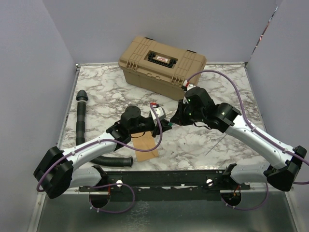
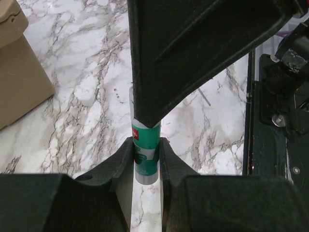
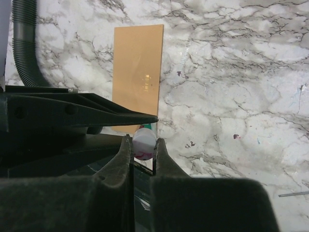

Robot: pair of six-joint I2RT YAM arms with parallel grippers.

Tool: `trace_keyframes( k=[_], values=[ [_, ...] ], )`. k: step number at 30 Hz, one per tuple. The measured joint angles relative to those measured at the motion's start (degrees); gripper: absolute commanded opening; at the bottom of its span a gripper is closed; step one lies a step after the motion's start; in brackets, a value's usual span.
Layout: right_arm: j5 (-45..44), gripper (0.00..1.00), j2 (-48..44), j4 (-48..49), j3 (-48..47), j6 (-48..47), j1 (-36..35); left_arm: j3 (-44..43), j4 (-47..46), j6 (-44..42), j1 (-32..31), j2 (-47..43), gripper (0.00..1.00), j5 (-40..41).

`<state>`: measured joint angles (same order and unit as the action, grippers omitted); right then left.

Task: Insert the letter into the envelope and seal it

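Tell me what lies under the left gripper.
The kraft-brown envelope lies flat on the marble table below the left gripper, whose jaws hold a glue stick and hide one end. Its flap and contents cannot be seen.

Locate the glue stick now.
In the wrist views the glue stick is held between both arms: fingers of the left gripper clamp its green body, fingers of the right gripper its white end, close by the envelope.

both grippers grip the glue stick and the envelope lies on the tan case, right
Half right. The left gripper and right gripper both grip the glue stick, but the envelope lies flat on the marble table, not on the tan case, as the right wrist view shows.
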<state>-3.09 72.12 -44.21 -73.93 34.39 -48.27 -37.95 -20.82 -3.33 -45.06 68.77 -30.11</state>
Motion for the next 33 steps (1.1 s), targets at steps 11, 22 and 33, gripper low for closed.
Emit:
trace_keyframes(
  k=[11,22,33],
  values=[
    [5.3,0.0,-1.7,9.9,10.6,1.1,1.1,-5.8,17.5,-8.3,0.0,1.6,0.0,0.7],
    [5.3,0.0,-2.1,19.3,18.0,4.3,1.0,-9.6,25.5,-12.9,0.2,5.4,0.0,2.3],
    [-1.6,0.38,-1.9,9.1,7.7,5.5,-1.3,-2.6,10.5,-6.0,-0.1,-0.3,0.0,4.9]
  ],
)
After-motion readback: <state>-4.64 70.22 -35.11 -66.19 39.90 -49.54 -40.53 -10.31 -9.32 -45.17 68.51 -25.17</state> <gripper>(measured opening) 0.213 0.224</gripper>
